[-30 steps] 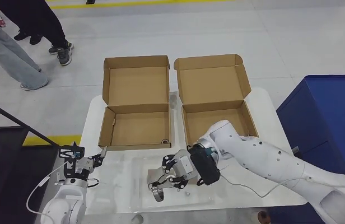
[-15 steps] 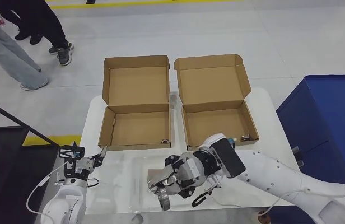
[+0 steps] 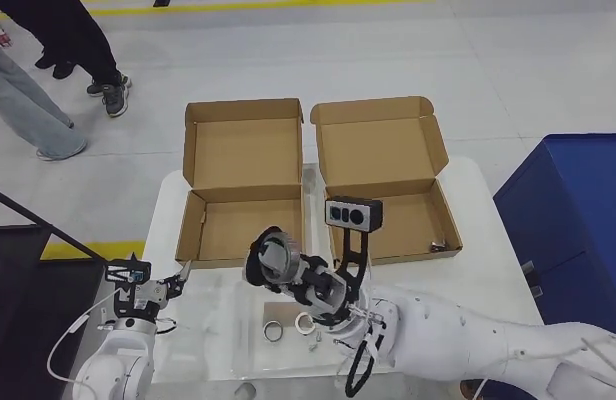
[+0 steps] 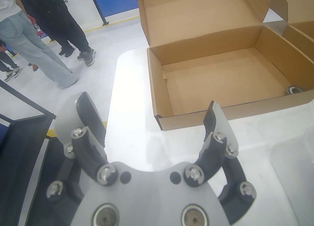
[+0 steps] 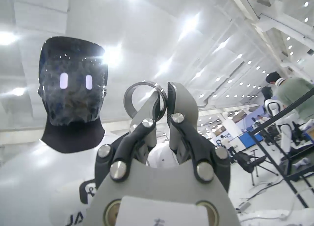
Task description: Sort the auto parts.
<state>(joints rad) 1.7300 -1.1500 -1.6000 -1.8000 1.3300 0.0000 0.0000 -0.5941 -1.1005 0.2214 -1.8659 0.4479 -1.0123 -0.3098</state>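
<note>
Ring is clamped by its rim in your right gripper, held up over the table toward its front edge; one finger covers part of it. Your left gripper hangs spread at the left edge. Parts in the right box are too small to identify.

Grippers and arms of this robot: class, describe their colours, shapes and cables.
Both the left gripper and right gripper have grey metal plates, black linkages, silver bolts and black ribbed pads. The right arm is smooth white, with a black cable.
</note>
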